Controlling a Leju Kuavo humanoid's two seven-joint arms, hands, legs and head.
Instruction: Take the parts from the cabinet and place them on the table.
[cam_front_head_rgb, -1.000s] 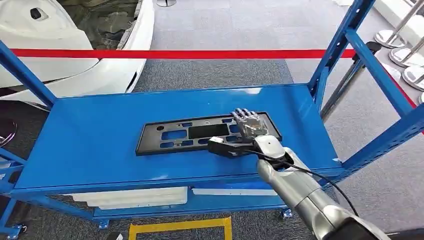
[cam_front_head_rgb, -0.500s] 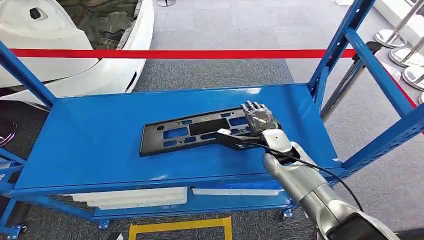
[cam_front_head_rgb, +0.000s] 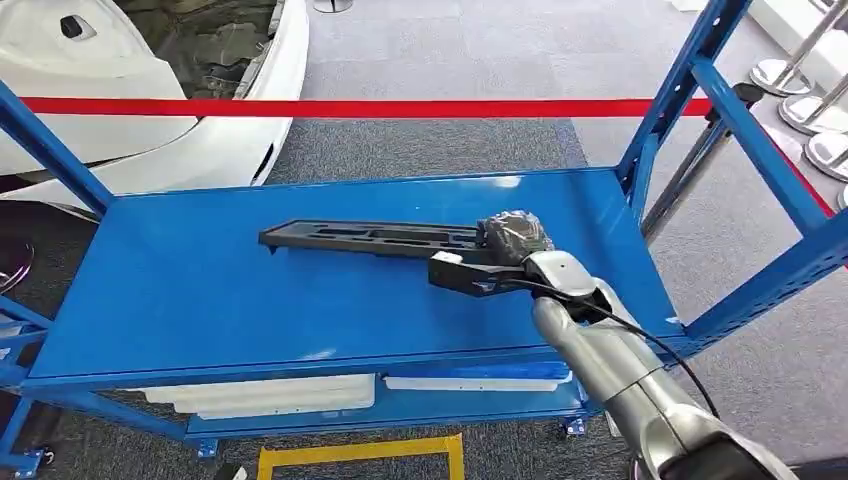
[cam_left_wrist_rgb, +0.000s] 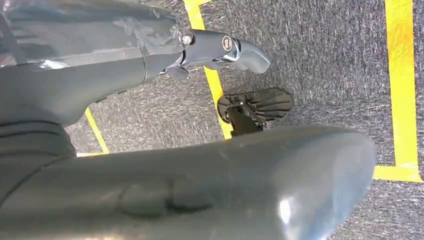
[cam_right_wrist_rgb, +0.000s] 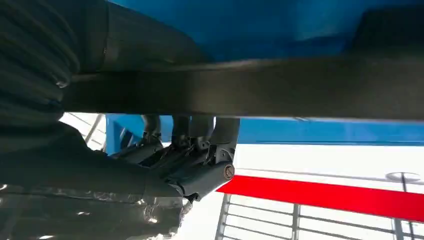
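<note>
We are gripping the black plate (cam_front_head_rgb: 375, 238) at its right end with our right hand (cam_front_head_rgb: 513, 236), fingers (cam_right_wrist_rgb: 190, 131) curling over its edge. The plate is hanging edge-on above the blue shelf (cam_front_head_rgb: 180, 290), roughly level. Our left hand (cam_left_wrist_rgb: 220, 47) is hanging over grey carpet (cam_left_wrist_rgb: 320, 60) with yellow tape (cam_left_wrist_rgb: 402, 85); its fingers are open.
</note>
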